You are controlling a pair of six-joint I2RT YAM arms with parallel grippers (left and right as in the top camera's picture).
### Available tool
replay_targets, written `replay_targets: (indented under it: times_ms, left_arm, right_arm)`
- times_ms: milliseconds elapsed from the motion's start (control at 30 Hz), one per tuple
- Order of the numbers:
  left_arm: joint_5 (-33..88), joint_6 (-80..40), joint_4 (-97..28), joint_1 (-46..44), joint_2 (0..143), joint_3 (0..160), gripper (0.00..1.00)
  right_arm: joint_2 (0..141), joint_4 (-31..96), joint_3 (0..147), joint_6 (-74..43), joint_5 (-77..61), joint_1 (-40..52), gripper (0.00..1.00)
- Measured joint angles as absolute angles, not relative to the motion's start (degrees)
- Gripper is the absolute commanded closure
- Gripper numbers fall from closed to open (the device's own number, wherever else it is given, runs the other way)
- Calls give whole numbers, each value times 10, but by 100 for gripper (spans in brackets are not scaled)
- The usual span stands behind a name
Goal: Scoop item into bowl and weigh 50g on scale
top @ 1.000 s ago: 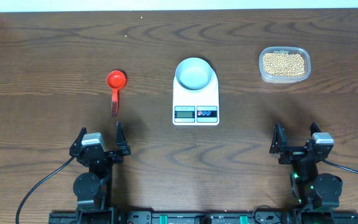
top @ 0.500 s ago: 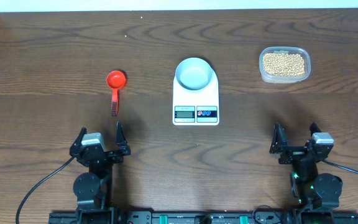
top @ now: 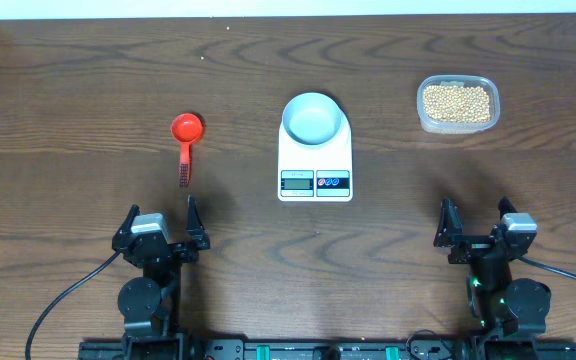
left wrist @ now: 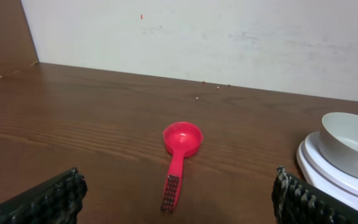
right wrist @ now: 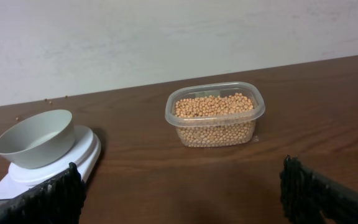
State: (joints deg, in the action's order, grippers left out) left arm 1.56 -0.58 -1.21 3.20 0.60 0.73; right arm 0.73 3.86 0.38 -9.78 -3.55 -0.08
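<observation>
The pale blue-grey bowl (top: 313, 119) (left wrist: 352, 135) (right wrist: 36, 138) stands empty on the white scale (top: 315, 171) (right wrist: 86, 155) at the table's middle. Tan beans, the item (top: 456, 102) (right wrist: 213, 106), fill a clear plastic tub (top: 458, 123) (right wrist: 216, 132) at the right. A red scoop (top: 186, 140) (left wrist: 179, 155) lies left of the scale, handle toward me. My left gripper (top: 161, 226) (left wrist: 179, 202) rests open near the front edge, straight in front of the scoop. At the front right, my right gripper (top: 476, 223) (right wrist: 180, 196) is open too, with bare table between its fingers.
The wooden table (top: 88, 80) ends at a pale wall (left wrist: 229, 37) at the back. A few stray beans (left wrist: 207, 87) lie near that far edge. The arms' bases (top: 148, 300) stand along the front edge.
</observation>
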Motion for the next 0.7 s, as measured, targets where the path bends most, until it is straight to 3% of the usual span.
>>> replay_targets:
  times_ms: [700]
  left_arm:
    - [13, -6, -41, 32, 6, 26, 2]
  right_arm:
    - [7, 39, 4, -98, -36, -1, 1]
